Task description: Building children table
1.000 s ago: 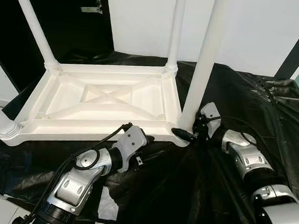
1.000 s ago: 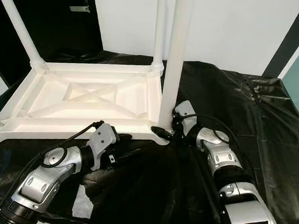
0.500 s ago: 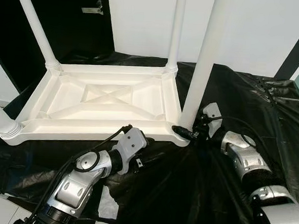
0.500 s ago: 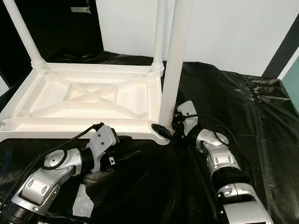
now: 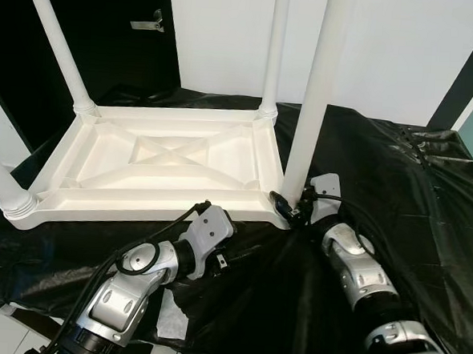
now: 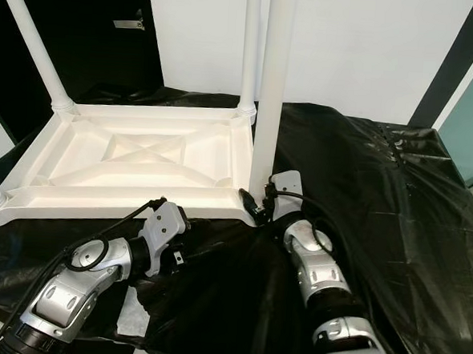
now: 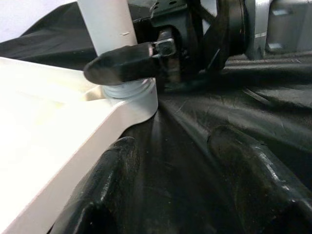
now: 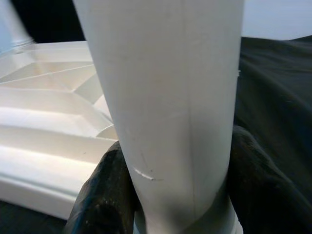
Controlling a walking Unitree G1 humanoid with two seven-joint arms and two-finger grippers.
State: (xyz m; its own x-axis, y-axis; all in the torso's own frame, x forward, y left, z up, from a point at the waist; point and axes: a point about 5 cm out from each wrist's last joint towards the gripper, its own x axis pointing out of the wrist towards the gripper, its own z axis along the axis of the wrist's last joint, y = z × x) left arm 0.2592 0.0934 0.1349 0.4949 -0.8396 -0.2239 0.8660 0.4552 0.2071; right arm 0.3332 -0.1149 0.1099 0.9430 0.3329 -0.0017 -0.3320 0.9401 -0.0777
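White plastic children's table (image 5: 161, 168) lies upside down on a crinkled black plastic sheet (image 5: 396, 195) spread over a work table, its ribbed underside facing up and round white legs rising from its corners. At the near right corner, the right gripper (image 5: 289, 210) reaches in low from the right, its silver forearm stretched along the sheet, and its two long black fingers (image 8: 100, 195) pinch the base of the white cylindrical leg (image 5: 313, 101), one on each side, just above the threaded collar where the leg meets the tabletop. The right wrist view shows the leg standing upright between the two pads, touching both. The left gripper (image 7: 175, 180) lies low in front of the table's near long edge, its arm bent at the elbow and resting near the sheet; its fingers (image 7: 107, 190) are spread apart with nothing between them, pointing along the black plastic toward the same corner. A black cable (image 5: 169, 221) loops over the left wrist beside the table's rim. Behind the table stand a white wall (image 5: 405, 51) and a dark doorway (image 5: 108, 49) with a metal handle (image 5: 146, 23). Pale floor tile (image 5: 168, 317) shows past the edge of the sheet near the left arm.
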